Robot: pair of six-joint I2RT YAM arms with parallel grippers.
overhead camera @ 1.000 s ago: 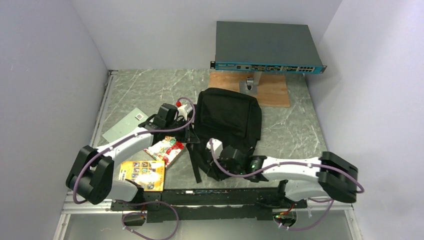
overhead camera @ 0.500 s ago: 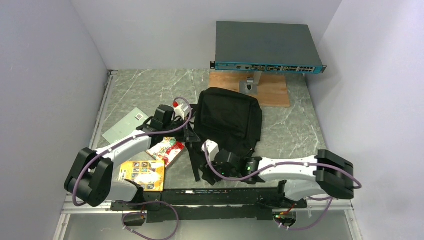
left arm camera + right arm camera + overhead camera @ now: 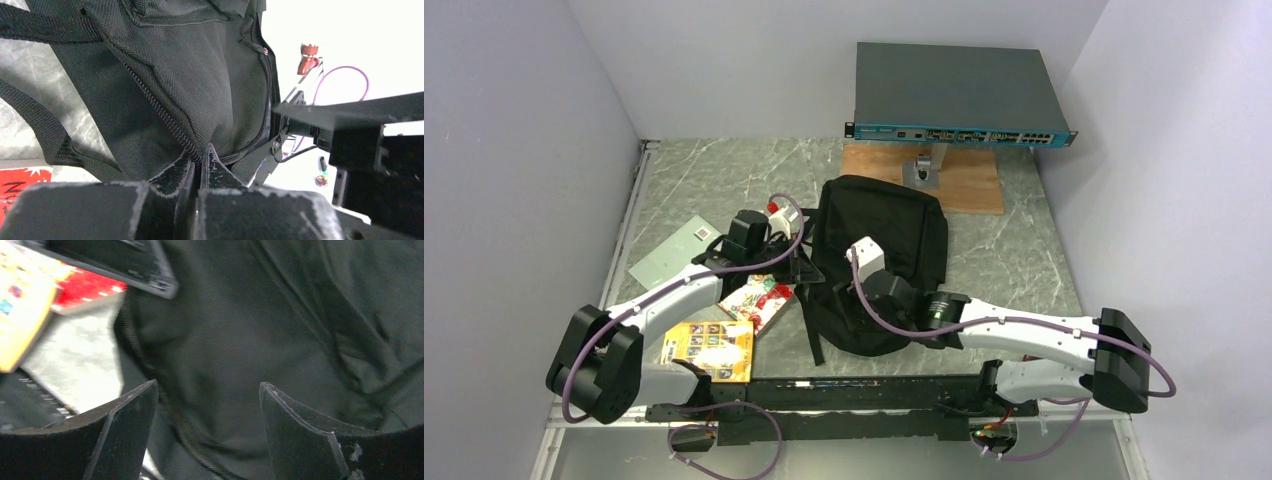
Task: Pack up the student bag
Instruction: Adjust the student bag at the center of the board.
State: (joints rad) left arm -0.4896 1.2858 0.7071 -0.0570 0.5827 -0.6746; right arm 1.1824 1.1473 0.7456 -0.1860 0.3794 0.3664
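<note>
The student bag [image 3: 884, 240], a soft black backpack, lies in the middle of the table with its straps [image 3: 812, 330] trailing toward the near edge. My left gripper [image 3: 802, 268] is at the bag's left side. In the left wrist view it [image 3: 200, 159] is shut on the bag's zipper edge [image 3: 165, 120], holding the fabric [image 3: 200, 65] up. My right gripper [image 3: 866, 290] hovers over the bag's near part. In the right wrist view it [image 3: 207, 397] is open, its fingers [image 3: 135, 415] spread wide with mostly black bag fabric [image 3: 240, 330] beyond them.
A flat grey rack box [image 3: 959, 95] stands on a wooden board [image 3: 969, 185] at the back. Left of the bag lie a grey sheet [image 3: 669, 252], a red patterned packet [image 3: 759, 298] and a yellow book [image 3: 709, 350]. Walls close in on both sides.
My right gripper has opened and moved from the bag's near edge up and back over the bag. My left gripper has stayed shut on the zipper edge.
</note>
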